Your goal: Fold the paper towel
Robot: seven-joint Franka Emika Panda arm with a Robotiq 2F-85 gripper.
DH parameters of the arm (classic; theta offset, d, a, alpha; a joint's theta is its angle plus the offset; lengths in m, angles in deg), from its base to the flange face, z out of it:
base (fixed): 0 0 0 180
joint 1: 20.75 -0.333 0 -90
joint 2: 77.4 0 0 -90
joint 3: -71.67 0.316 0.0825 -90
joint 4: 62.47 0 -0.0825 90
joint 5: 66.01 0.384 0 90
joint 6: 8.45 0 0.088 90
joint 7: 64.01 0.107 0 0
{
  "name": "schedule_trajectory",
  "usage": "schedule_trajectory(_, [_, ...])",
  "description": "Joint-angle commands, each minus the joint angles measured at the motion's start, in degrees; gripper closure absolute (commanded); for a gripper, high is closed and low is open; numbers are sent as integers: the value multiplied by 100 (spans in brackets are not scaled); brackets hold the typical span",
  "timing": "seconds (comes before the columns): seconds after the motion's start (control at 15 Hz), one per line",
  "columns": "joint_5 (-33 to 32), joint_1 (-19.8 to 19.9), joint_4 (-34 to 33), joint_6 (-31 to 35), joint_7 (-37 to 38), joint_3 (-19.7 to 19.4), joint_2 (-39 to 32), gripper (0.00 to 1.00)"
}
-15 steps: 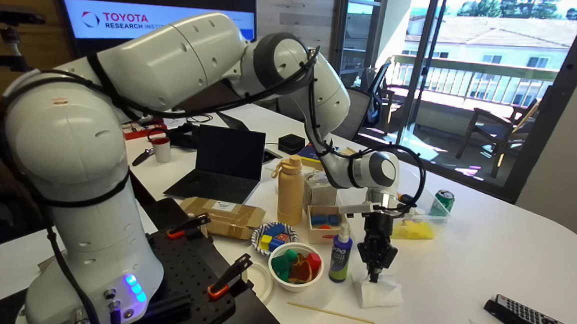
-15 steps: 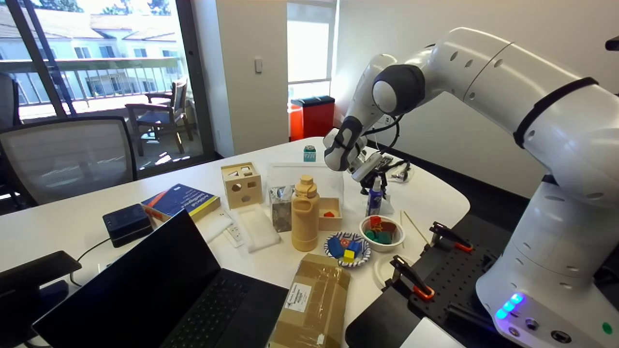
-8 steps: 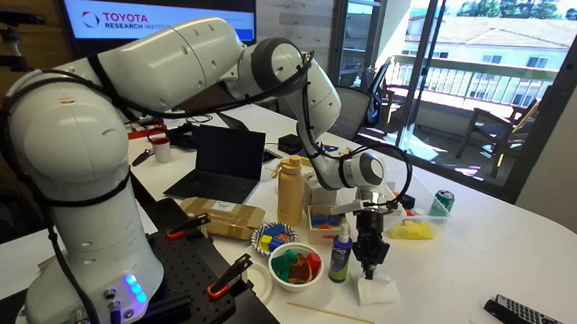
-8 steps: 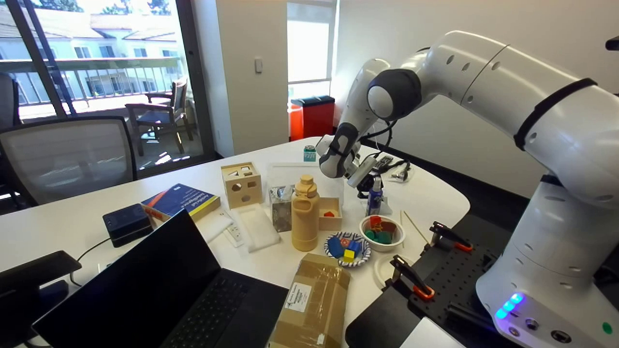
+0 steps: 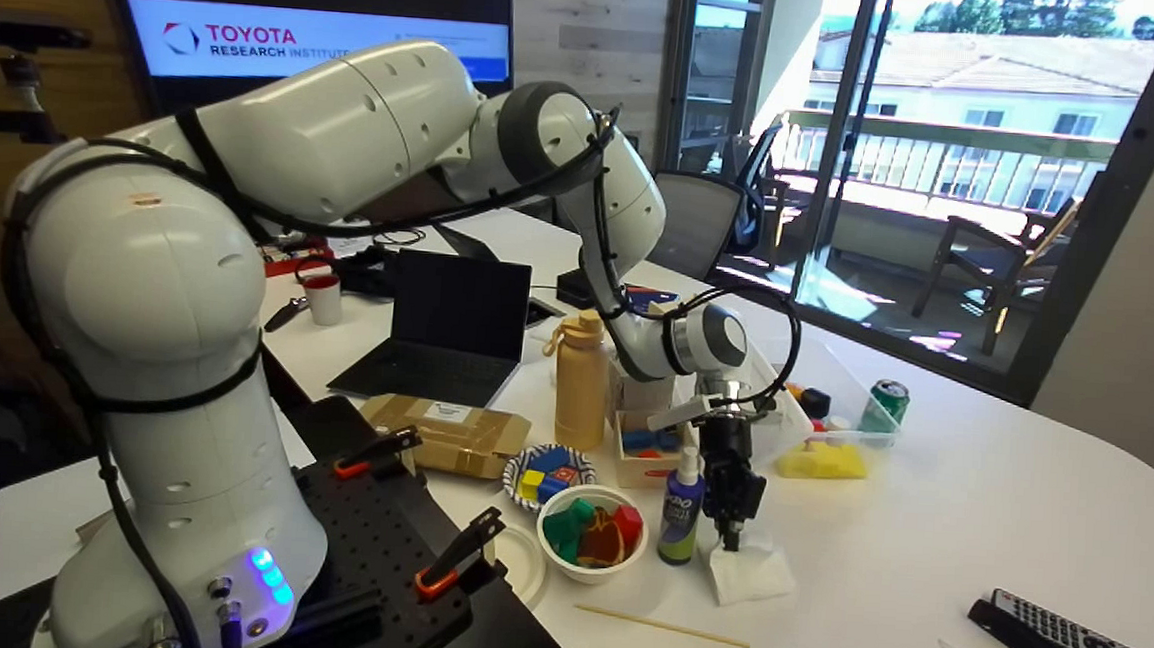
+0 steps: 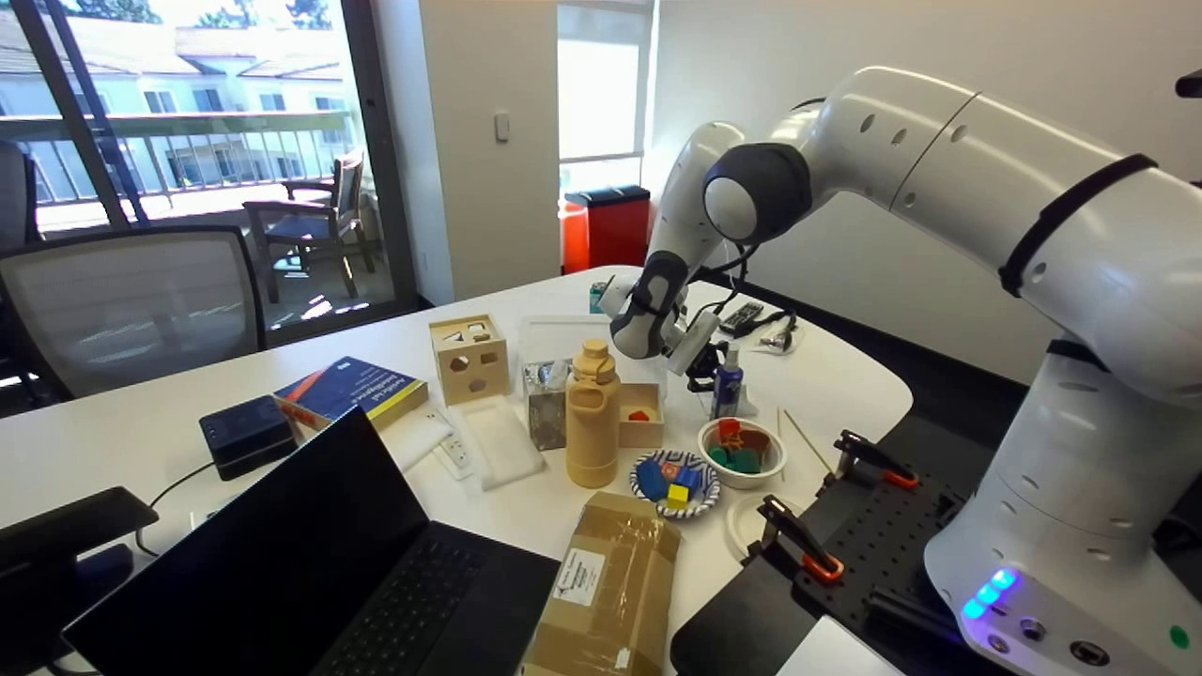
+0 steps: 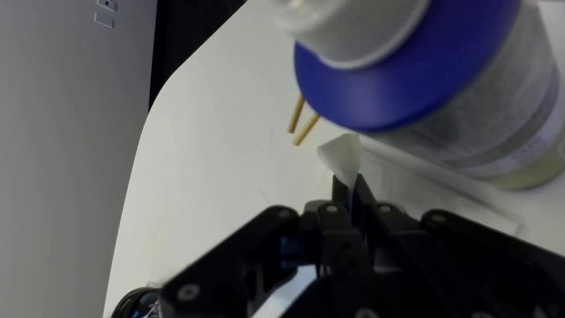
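The white paper towel lies on the table, folded or bunched, just beyond the spray bottle; it is partly hidden behind the bottle in an exterior view. My gripper points down at the towel's edge. In the wrist view the fingertips are closed together on a thin pinch of towel, which sticks out beyond them. Most of the towel is hidden by the gripper in that view.
The blue and green spray bottle stands very close beside the gripper and fills the wrist view's upper right. A white bowl of blocks, two wooden sticks and a box with blocks are near. A remote lies farther right.
My gripper has moved steadily towards the spray bottle, leftward in an exterior view, staying shut. The paper towel has shifted slightly the same way with it.
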Motion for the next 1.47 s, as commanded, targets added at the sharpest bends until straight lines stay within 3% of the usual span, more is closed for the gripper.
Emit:
schedule_trajectory(0.0, [-162,-130,-86,-120,183,-57,-26,99])
schedule_trajectory(0.93, [-434,-472,-61,71,524,-8,-138,99])
schedule_trajectory(1.0, [-411,-448,-27,169,502,22,-127,75])
schedule_trajectory(1.4, [-284,-321,265,940,368,85,84,34])
